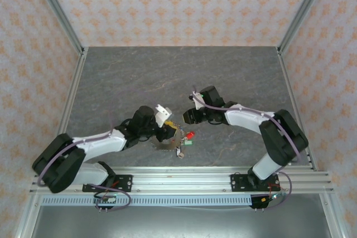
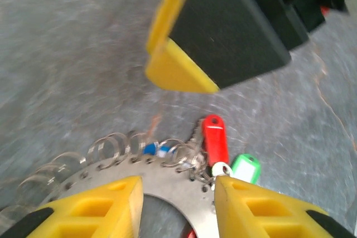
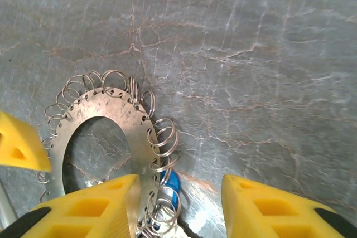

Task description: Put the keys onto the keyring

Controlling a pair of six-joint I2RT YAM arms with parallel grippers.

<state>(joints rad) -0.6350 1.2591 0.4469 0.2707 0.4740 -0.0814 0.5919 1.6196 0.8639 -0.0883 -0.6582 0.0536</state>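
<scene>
My left claw [image 2: 177, 187] and right claw [image 3: 179, 185] both stand apart and empty over the keyring [image 3: 125, 118], keys [image 2: 215, 137] at its rim; threading, I judge, next needs a firm ring grip.

R tool [image 3: 179, 196] jaws apart — keyring [image 3: 114, 108] flat w/ blue key [image 3: 170, 184].

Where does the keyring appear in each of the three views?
Top external: the keyring, low centre, left of the red tag.
Left wrist: bottom centre.
Right wrist: lower left.
Shared landmark: the blue tag at its rim, in both wrist views.
</scene>
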